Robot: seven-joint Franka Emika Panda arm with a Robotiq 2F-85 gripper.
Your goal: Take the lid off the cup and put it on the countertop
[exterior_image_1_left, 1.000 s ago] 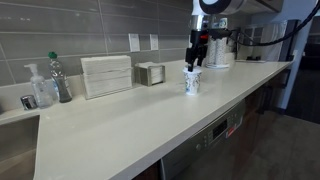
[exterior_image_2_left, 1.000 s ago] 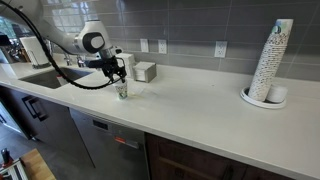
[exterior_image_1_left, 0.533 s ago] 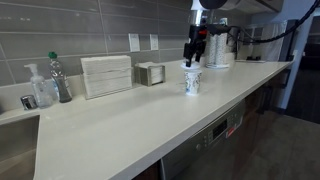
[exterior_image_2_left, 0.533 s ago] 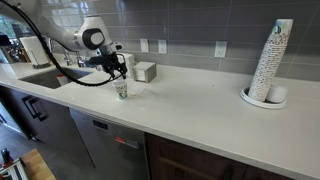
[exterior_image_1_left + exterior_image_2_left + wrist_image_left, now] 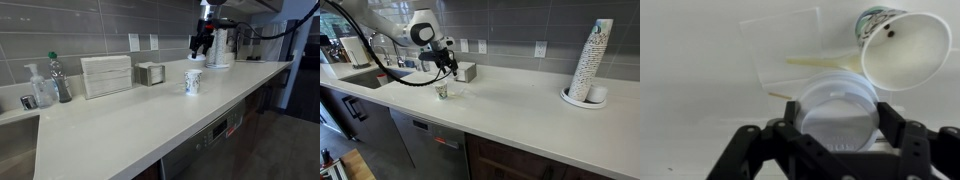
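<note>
The short white cup (image 5: 193,82) with a blue-grey pattern stands on the off-white countertop (image 5: 150,120); it also shows in an exterior view (image 5: 442,90). In the wrist view the cup (image 5: 898,45) lies open at the upper right, with no lid on it. My gripper (image 5: 201,46) hangs above the cup, also seen in an exterior view (image 5: 448,68). In the wrist view my gripper (image 5: 839,115) is shut on the round white lid (image 5: 838,108), one finger on each side of its rim.
A napkin holder (image 5: 106,75), a small box (image 5: 151,73), bottles (image 5: 60,78) and a sink (image 5: 15,150) stand along the wall. A tall stack of white cups (image 5: 590,62) stands far along the counter. A flat paper and a stir stick (image 5: 815,62) lie near the cup.
My gripper has risen from the cup's rim with the lid in it. The cup stays in place, now open.
</note>
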